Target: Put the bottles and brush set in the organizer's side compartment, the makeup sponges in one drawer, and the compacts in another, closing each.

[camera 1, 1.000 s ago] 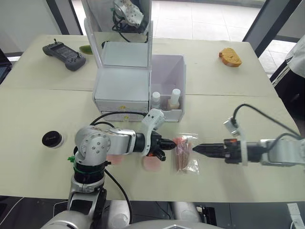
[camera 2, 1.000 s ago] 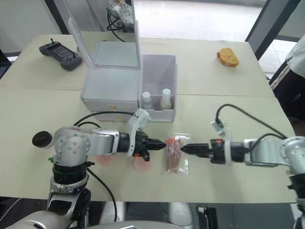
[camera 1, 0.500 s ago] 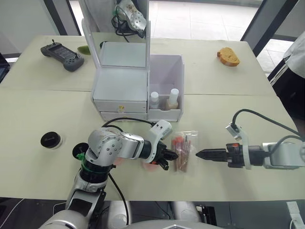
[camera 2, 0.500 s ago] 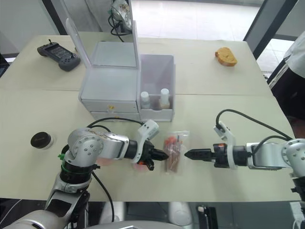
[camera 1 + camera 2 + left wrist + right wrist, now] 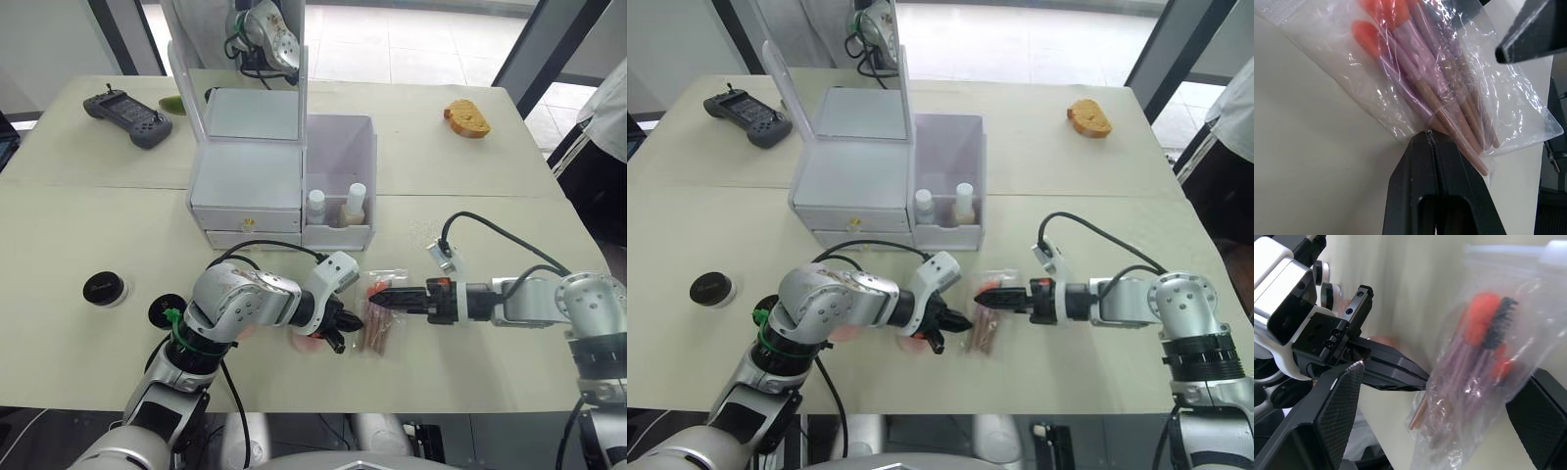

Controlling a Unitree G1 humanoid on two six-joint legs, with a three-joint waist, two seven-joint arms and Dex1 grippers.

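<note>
Brush set (image 5: 380, 315) lies between left pincer (image 5: 345, 325) (closed) and right pincer (image 5: 380, 297).

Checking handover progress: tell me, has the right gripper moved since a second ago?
Yes. The right gripper has advanced toward the robot's left, reaching the brush set.

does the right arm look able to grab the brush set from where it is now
Probably yes. The right tool is open, with its fingers either side of the brush set at the bristle end. The left tool is shut against the pouch's other edge, which may steady it.
</note>
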